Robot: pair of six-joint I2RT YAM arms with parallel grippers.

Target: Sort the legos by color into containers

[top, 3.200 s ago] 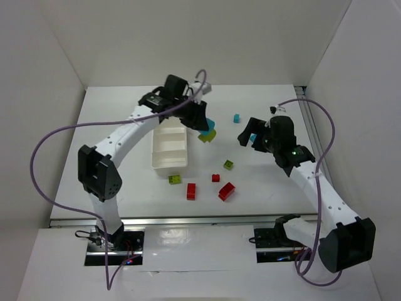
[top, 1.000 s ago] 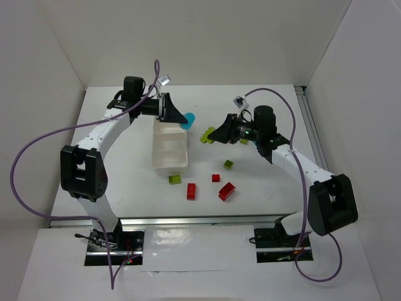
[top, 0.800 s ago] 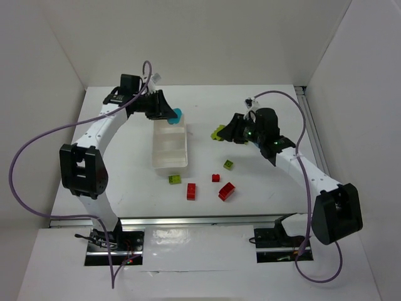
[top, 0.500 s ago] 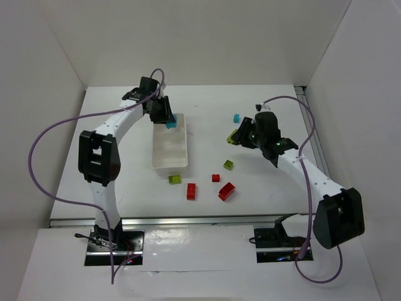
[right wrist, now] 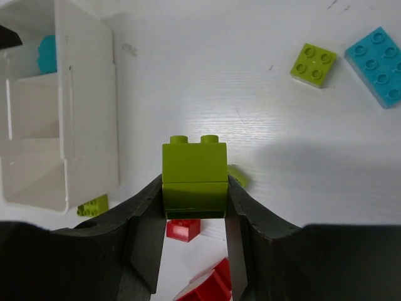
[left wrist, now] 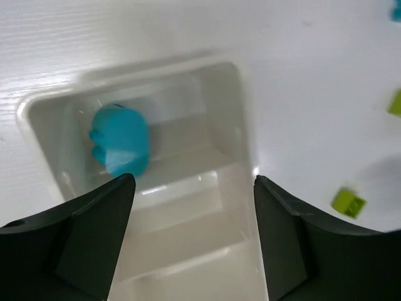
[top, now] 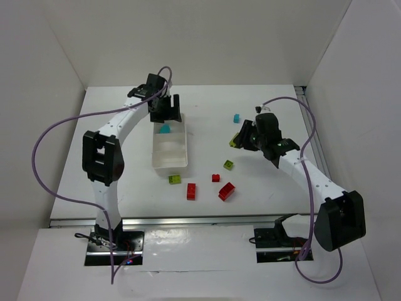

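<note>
My left gripper (top: 166,114) hangs open over the far end of the white tray (top: 186,145), nothing between its jaws (left wrist: 194,213). A cyan brick (left wrist: 120,139) lies loose in the tray's far compartment (top: 165,128); the other two compartments look bare. My right gripper (right wrist: 195,188) is shut on a yellow-green brick (right wrist: 194,169), held above the table right of the tray (top: 234,141). On the table lie three red bricks (top: 191,191), (top: 215,178), (top: 227,190), three yellow-green ones (top: 175,179), (top: 229,165) and two cyan ones (top: 236,118).
The tray's long wall (right wrist: 88,113) is at the left of the right wrist view. A flat yellow-green brick (right wrist: 313,64) and a cyan brick (right wrist: 378,66) lie beyond the held brick. White walls close in the table at back and sides.
My left gripper has opened and the cyan brick it carried now lies in the tray's far compartment. The right arm, still holding its yellow-green brick, has hardly shifted.
</note>
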